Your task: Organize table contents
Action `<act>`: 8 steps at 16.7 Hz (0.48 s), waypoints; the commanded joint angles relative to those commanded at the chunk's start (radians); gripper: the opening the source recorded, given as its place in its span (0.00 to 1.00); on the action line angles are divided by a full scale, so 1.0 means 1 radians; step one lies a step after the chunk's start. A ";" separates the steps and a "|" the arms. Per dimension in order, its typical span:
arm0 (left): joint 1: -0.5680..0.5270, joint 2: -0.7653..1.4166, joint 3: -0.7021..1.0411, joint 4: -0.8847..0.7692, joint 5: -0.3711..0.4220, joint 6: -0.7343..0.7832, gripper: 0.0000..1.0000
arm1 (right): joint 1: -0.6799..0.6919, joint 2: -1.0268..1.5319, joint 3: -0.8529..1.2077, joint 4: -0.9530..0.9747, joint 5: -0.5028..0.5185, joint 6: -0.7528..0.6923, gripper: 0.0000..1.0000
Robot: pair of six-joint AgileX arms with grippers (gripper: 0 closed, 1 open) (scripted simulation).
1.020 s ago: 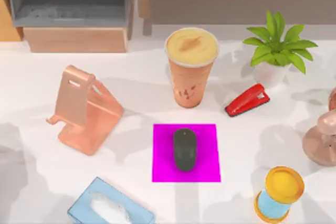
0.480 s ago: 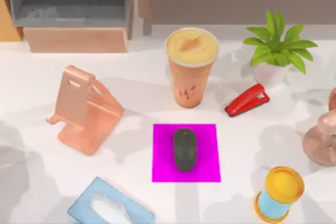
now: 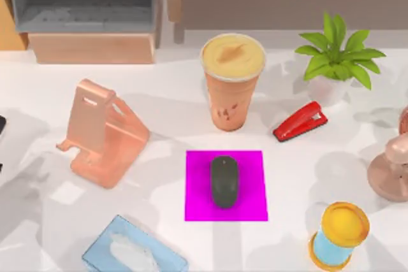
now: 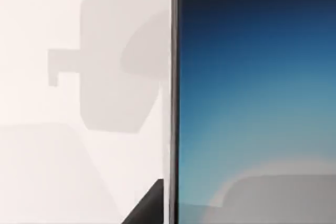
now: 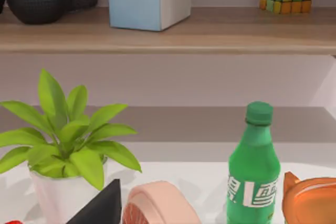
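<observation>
Top view: mouse (image 3: 224,181) sits lengthwise in the middle of the magenta pad (image 3: 199,205), front-centre of the white table (image 3: 38,93). Orange cup (image 3: 232,82) w/ creamy top stands upright just behind the pad, apart from it. Red stapler (image 3: 300,121) lies to the cup's right, near the potted plant (image 3: 336,62). Pink phone stand (image 3: 102,132) is left of the pad, blue tissue box (image 3: 132,250) at the front edge, yellow-and-blue timer (image 3: 339,235) front right.

Left arm: a dark bit shows at the table's far left edge, approx level w/ the stand. Left wrist view: phone (image 4: 257,98) very close up, blue-white screen lit, its edge against white tabletop; a dark finger tip (image 4: 147,208) sits right beside that edge. Can't tell if the fingers are gripping the phone or how far apart they are.

Right arm: wrist view faces the plant, a green bottle (image 5: 254,166) and shelves behind; one dark finger tip (image 5: 102,205) visible, finger spread can't be told.
</observation>
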 joint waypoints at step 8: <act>-0.316 -0.423 -0.232 0.390 0.150 -0.355 0.00 | 0.000 0.000 0.000 0.000 0.000 0.000 1.00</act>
